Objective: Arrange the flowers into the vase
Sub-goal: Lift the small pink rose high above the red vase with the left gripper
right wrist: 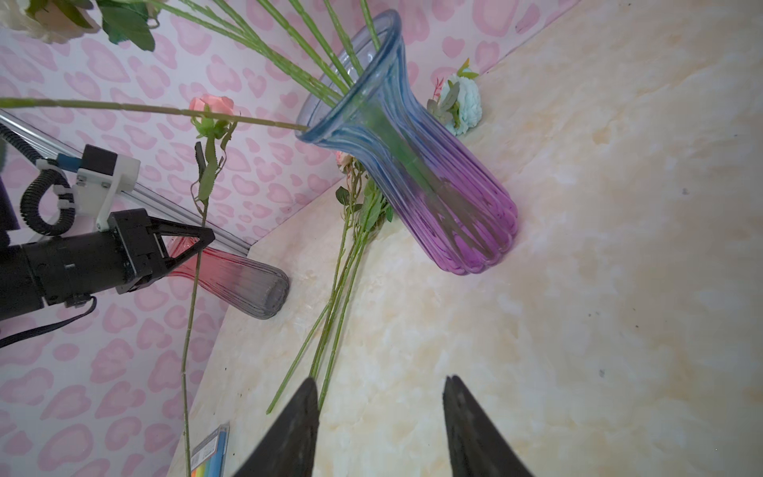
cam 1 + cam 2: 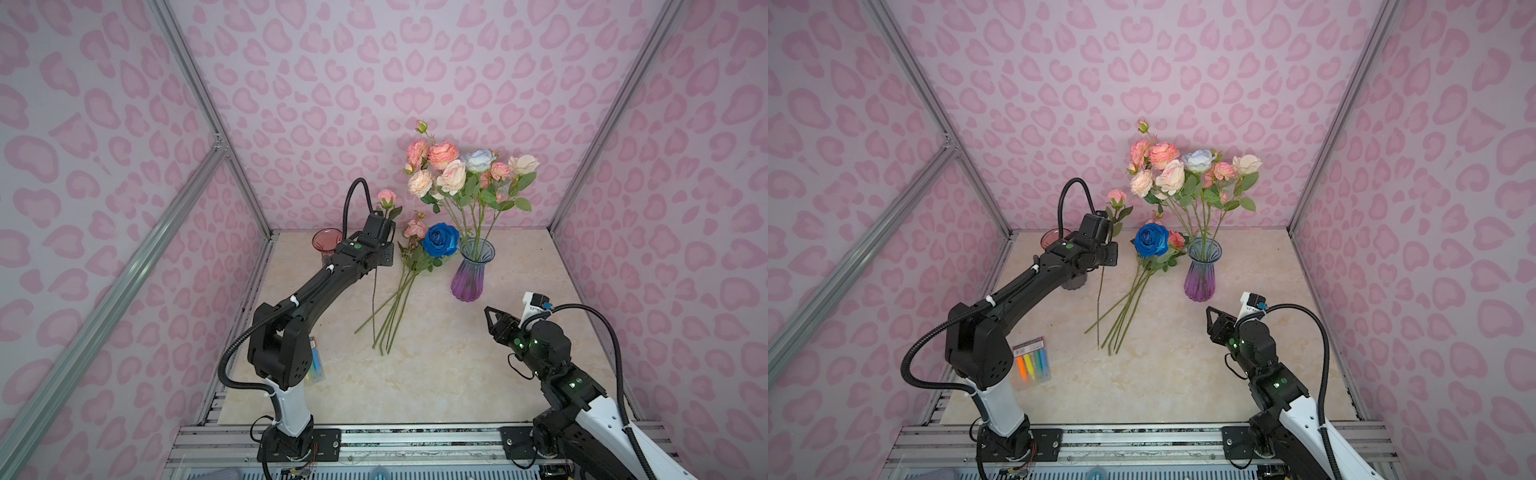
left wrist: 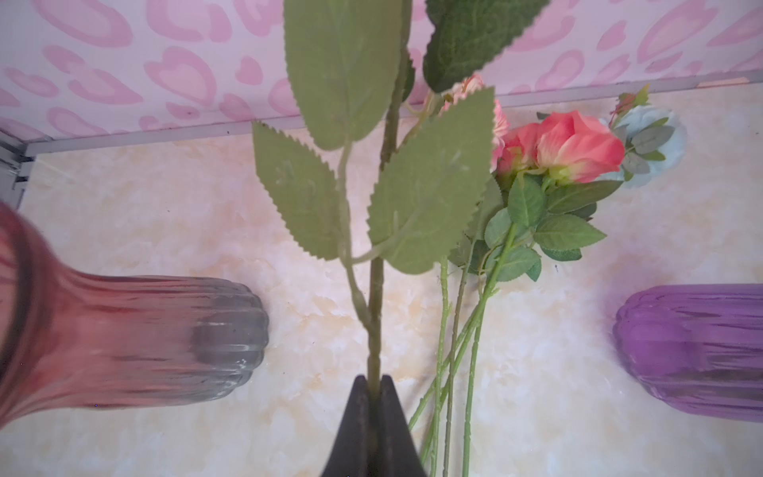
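Left jaws clamped around rose stem (image 3: 375, 330)

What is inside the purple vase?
Green flower stems stand inside the purple vase, with pink, peach, cream and pale blue roses above its rim. The tinted ribbed glass blurs the stem ends at the bottom, so how they rest cannot be seen.

No word, brand or number can be read anywhere in the scene. The one printed item is the header card (image 2: 1029, 345) on a marker pack (image 2: 1032, 360) lying on the table (image 2: 1183, 374). It shows in a top view, its print too small to make out.
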{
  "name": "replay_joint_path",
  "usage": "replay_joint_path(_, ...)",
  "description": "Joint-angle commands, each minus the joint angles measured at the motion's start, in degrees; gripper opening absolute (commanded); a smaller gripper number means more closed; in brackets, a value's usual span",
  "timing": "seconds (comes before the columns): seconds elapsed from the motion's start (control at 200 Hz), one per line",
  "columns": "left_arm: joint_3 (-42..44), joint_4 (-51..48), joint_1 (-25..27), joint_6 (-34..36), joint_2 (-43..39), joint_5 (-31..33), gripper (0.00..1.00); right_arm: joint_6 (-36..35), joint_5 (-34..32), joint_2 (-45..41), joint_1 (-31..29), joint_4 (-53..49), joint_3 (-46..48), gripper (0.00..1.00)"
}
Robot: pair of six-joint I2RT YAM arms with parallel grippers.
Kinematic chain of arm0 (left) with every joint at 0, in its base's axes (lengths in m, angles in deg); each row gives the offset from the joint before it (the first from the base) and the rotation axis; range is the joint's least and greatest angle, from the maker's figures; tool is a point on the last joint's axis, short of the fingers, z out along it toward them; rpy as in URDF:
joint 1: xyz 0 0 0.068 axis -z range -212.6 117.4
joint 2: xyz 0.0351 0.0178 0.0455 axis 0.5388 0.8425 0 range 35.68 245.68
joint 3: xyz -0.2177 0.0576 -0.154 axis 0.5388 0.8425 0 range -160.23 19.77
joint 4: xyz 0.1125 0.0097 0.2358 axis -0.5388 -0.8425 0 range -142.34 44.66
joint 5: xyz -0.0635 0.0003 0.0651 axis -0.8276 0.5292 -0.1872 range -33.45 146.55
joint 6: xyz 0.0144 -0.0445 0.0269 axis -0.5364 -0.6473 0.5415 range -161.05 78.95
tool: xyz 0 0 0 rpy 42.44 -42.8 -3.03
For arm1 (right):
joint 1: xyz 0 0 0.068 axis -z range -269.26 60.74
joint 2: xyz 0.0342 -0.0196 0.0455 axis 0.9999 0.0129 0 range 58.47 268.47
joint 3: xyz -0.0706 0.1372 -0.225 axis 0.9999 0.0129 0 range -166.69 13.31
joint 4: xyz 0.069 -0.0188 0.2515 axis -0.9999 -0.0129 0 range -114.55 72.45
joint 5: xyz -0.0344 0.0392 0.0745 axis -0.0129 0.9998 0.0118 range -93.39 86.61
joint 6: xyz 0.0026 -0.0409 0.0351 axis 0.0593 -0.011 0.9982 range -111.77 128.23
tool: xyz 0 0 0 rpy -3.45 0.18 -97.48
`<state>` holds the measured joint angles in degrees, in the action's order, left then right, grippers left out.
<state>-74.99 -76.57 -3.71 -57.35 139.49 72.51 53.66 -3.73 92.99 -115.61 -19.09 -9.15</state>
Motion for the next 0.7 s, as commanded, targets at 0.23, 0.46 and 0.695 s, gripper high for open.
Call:
replay_joint_path(0.23, 3.17, 11.4, -2.73, 7.2, -19.68, 11.37, 0.03, -2.13, 2.28, 0.15, -0.19, 1.08, -2.03, 0.5)
replay_joint_path(0.46, 13.11, 41.54, -8.1, 16.14, -28.3, 7.8, 0.03, -2.23, 3.13, 3.5, -0.48, 3.71, -3.11, 0.5)
replay_joint_path(0.695, 11.72, 64.01, -14.6, 19.13, -22.38, 3.24, 0.03, -2.88, 3.33, 8.49, -1.92, 5.45, -5.43, 0.5)
